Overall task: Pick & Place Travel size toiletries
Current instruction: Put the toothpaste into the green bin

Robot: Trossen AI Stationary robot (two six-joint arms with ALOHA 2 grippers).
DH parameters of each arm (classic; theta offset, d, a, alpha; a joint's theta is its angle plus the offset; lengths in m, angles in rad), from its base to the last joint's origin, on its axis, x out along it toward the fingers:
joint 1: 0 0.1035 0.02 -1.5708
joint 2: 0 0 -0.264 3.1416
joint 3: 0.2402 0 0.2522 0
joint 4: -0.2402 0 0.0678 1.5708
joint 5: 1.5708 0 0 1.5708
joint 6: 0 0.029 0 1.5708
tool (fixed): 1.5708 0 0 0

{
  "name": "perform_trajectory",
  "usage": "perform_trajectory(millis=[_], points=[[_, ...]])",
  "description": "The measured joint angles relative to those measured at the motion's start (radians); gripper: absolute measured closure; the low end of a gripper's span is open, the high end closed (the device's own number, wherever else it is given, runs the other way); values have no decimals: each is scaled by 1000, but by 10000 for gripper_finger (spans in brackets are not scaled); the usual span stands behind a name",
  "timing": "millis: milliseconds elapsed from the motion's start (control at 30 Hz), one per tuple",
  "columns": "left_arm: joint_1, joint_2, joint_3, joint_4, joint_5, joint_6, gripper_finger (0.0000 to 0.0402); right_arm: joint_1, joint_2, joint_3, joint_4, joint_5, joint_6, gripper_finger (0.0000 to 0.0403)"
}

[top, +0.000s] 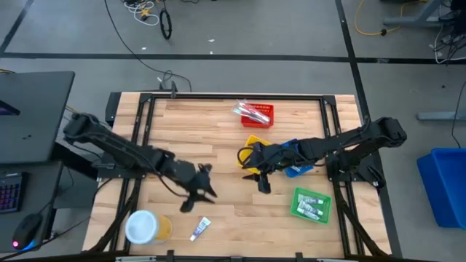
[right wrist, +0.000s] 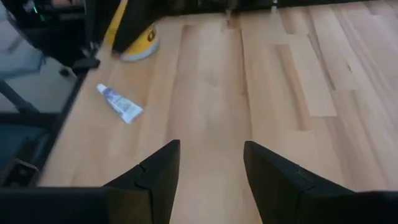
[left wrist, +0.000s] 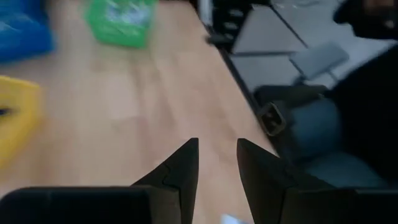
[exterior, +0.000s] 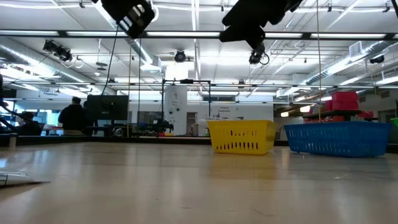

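A small white tube with blue marks (top: 200, 228) lies flat on the wood near the table's near edge, also seen in the right wrist view (right wrist: 119, 104). More tubes lie in the green tray (top: 312, 204), and silvery packets in the red tray (top: 258, 114). My left gripper (top: 200, 191) hangs open above the table, just beyond the lone tube; its fingers (left wrist: 217, 162) hold nothing. My right gripper (top: 258, 178) is open too, in front of the yellow tray (top: 256, 145), with bare wood between its fingers (right wrist: 211, 168).
A round white-topped yellow tub (top: 145, 227) stands beside the lone tube at the near left corner. A blue tray (top: 297, 166) sits under the right arm next to the yellow one. Bare wood lies between the two grippers. In the low view both arms (exterior: 134, 15) hang high.
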Motion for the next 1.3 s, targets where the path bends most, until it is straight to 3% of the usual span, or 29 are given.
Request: perform_trajectory(millis=[367,567,867,1100,1300], points=[[-119,285,129,-47,30,-206,240,96,9,0,3,0,142,223],[-180,403,248,-259,49,-296,214,167,33,0,39,-1,144,227],[-218,497,293,-407,8,-652,211,237,78,1,108,0,141,229],[-251,548,293,-468,5,-811,211,249,122,0,120,-1,138,230],[-273,562,292,-418,13,-846,211,249,144,0,113,-1,110,232]])
